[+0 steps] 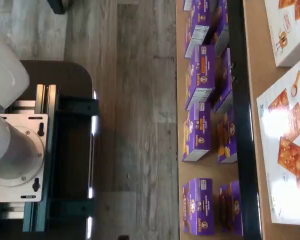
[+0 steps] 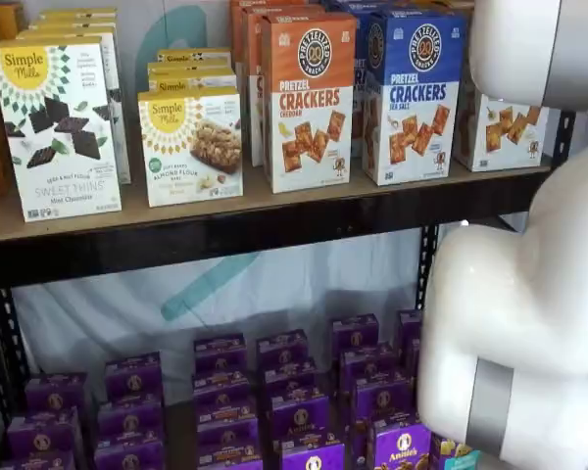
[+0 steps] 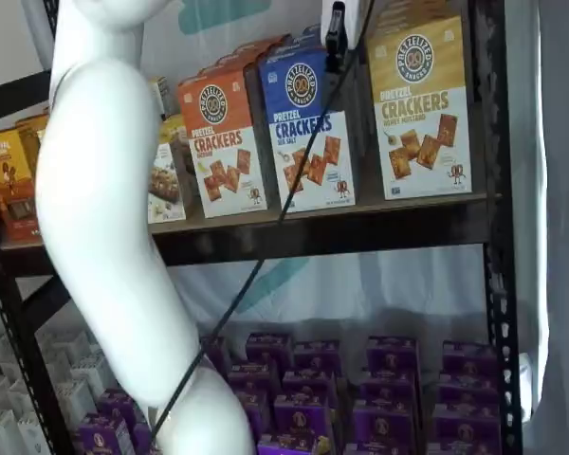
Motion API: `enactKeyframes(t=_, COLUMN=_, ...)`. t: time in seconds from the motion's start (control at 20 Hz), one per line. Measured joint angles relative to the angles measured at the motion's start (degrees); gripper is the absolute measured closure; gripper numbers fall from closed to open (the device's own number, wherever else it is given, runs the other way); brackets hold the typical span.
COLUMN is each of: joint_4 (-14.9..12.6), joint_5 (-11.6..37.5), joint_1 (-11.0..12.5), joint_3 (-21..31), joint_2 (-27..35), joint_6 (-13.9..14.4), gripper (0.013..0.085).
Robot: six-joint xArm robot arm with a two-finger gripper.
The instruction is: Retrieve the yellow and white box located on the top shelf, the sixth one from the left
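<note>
The yellow and white box (image 3: 419,109) stands upright at the right end of the top shelf (image 3: 360,232), beside a blue crackers carton (image 3: 308,128). In a shelf view the box (image 2: 500,132) is half hidden behind my white arm (image 2: 529,313), on the shelf's tan board (image 2: 265,206). Only a narrow black piece of my gripper (image 3: 336,28) hangs from the top edge with a cable, in front of the blue carton and left of the yellow box. Nothing is in it, and its jaws stand wide. The wrist view shows no fingers.
An orange crackers carton (image 2: 309,98) and Simple Mills boxes (image 2: 64,127) fill the shelf further left. Several purple boxes (image 2: 294,411) crowd the lower shelf. A black upright (image 3: 488,237) borders the yellow box on the right. The wrist view shows wood floor (image 1: 135,125) and the dark mount (image 1: 65,150).
</note>
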State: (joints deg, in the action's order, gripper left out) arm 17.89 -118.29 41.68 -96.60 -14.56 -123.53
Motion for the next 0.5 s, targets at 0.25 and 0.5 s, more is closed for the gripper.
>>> enactKeyframes(t=0.25, joint_4=-4.67, joint_5=1.11, joint_1=-2.11, joint_3=2.48, joint_2=-1.78, joint_6=-0.42, gripper=0.0130)
enactKeyframes(t=0.5, joint_4=-2.48, joint_5=3.74, joint_1=-0.48, joint_3=5.58, joint_2=-3.84, joint_6=-1.17, gripper=0.0130)
